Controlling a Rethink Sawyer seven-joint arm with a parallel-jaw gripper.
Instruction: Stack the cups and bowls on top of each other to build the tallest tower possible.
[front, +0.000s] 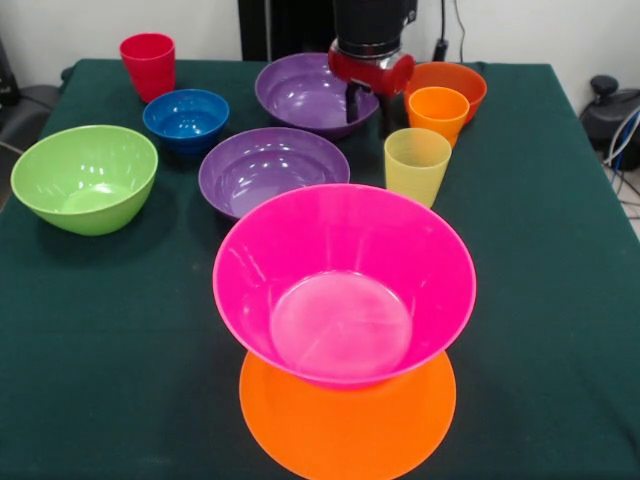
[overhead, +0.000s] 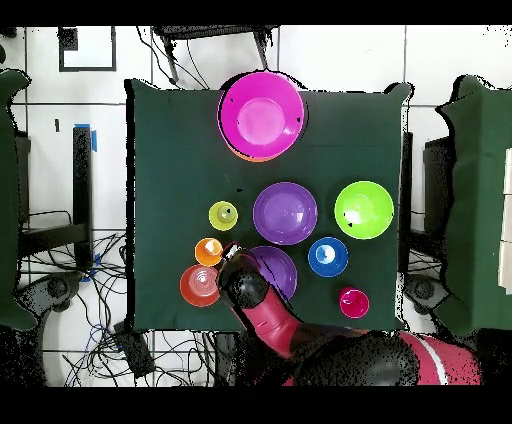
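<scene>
You get only the lower end of the arm (front: 372, 40) in the front view; the top edge cuts off the rest. The gripper (front: 366, 105) shows two dark tips, one over the far purple bowl (front: 305, 92) and one to the right of it, and part of that bowl's rim sits behind the gripper. From overhead the arm covers the gripper, so you cannot read its fingers there. The orange plate (front: 348, 420) under the pink bowl (front: 345, 280) is partly hidden, and the front view's bottom edge clips its near rim; overhead only a thin orange sliver shows. The red-orange bowl (front: 462, 82) is partly hidden by the orange-yellow cup (front: 438, 112) in front of it.
</scene>
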